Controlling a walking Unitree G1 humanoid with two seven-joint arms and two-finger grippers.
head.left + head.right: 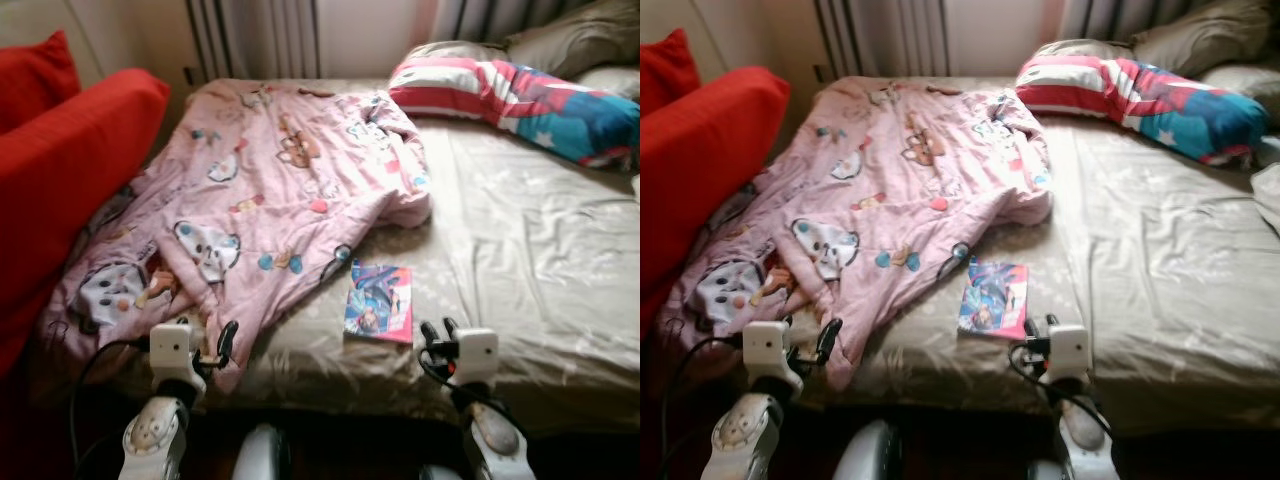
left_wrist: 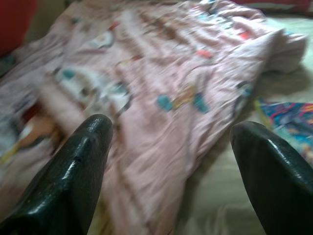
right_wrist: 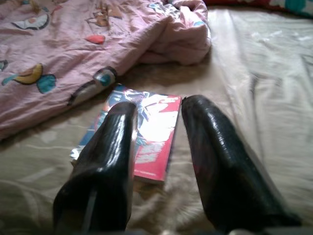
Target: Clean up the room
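A thin book (image 1: 379,301) with a bright glossy cover lies flat on the bed (image 1: 520,250), just beside the rumpled edge of the pink quilt (image 1: 270,190). The right gripper (image 1: 437,336) hovers near the book's near edge, jaws narrowly parted and empty. The left gripper (image 1: 226,340) hangs over the quilt's corner, jaws wide. The book looks light, stiff, probably slippery; pinching its near edge seems best, since the soft mattress would give under it.

Silver arms, white wrist blocks, black cables, glossy black fingers (image 3: 222,161)
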